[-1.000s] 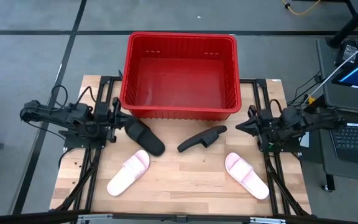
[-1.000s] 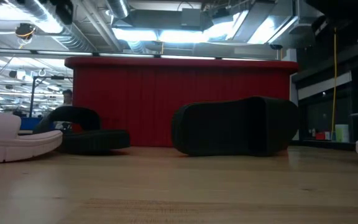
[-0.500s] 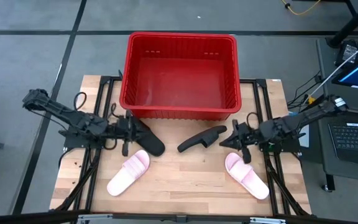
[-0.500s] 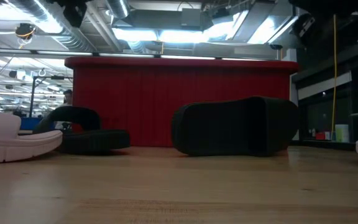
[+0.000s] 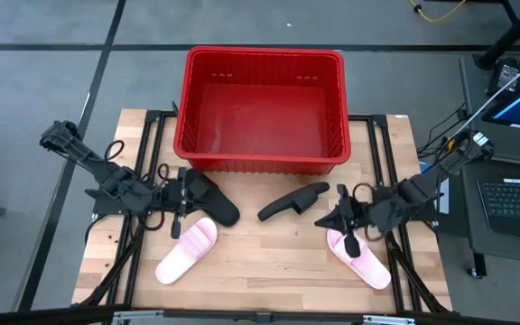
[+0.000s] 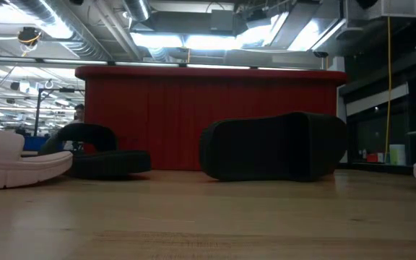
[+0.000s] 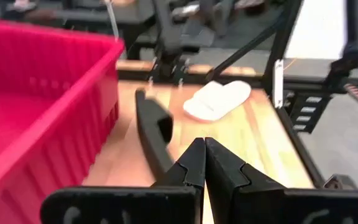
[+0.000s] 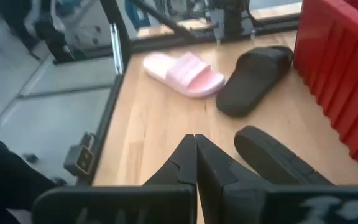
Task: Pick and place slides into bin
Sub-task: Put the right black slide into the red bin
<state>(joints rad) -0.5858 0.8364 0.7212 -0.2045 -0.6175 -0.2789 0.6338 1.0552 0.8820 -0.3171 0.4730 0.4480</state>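
Note:
The red bin (image 5: 262, 108) stands at the table's far middle. One black slide (image 5: 213, 199) lies sole down near the bin's left corner. The other black slide (image 5: 293, 200) lies on its side, its strap facing the low view (image 6: 273, 148). One pink slide (image 5: 188, 250) lies at the near left and another (image 5: 361, 256) at the near right. My left gripper (image 5: 186, 196) is shut and hangs over the first black slide's left end. My right gripper (image 5: 327, 219) is shut and empty, above the right pink slide's far end.
Black frame rails (image 5: 138, 226) run along both side edges of the wooden table. Bare wood (image 5: 269, 253) lies between the two pink slides. A laptop (image 5: 513, 203) sits beyond the right edge. The low view shows neither gripper.
Both arms have stretched out from the table's sides toward its middle. My left gripper has gone toward the near edge and come over the black slide. My right gripper has gone toward the left and near edges, to the right pink slide's far end. The slides have not moved.

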